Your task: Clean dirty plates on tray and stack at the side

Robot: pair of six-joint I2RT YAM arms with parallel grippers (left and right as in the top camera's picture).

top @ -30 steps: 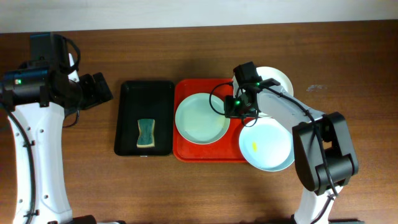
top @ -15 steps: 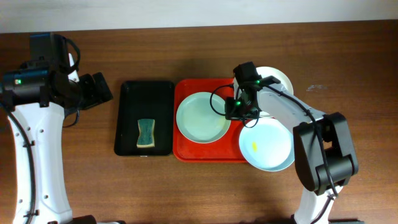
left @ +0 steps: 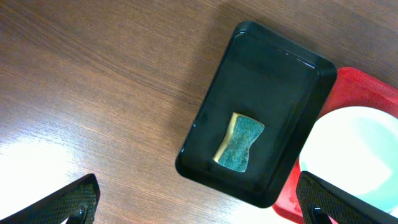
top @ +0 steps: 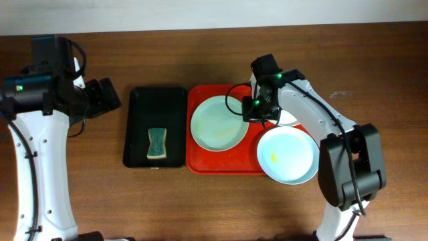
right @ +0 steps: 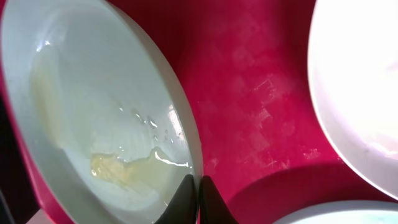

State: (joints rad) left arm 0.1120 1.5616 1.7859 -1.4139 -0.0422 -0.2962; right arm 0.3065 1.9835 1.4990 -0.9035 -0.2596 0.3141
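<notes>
Plainly the right tool [right: 199,190] is clenched on the right rim of the smeared mint plate [top: 215,124], which hangs just left of it above the left half of the red tray [top: 200,164], while the left tool [top: 109,96] gapes released well off to the left.

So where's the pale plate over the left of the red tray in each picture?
Overhead: the pale plate is held mid-picture, above the red tray's left half.
Left wrist: lower right corner, cut off by the edge.
Right wrist: fills the left side.
Shared landmark: the red tray under it.
</notes>
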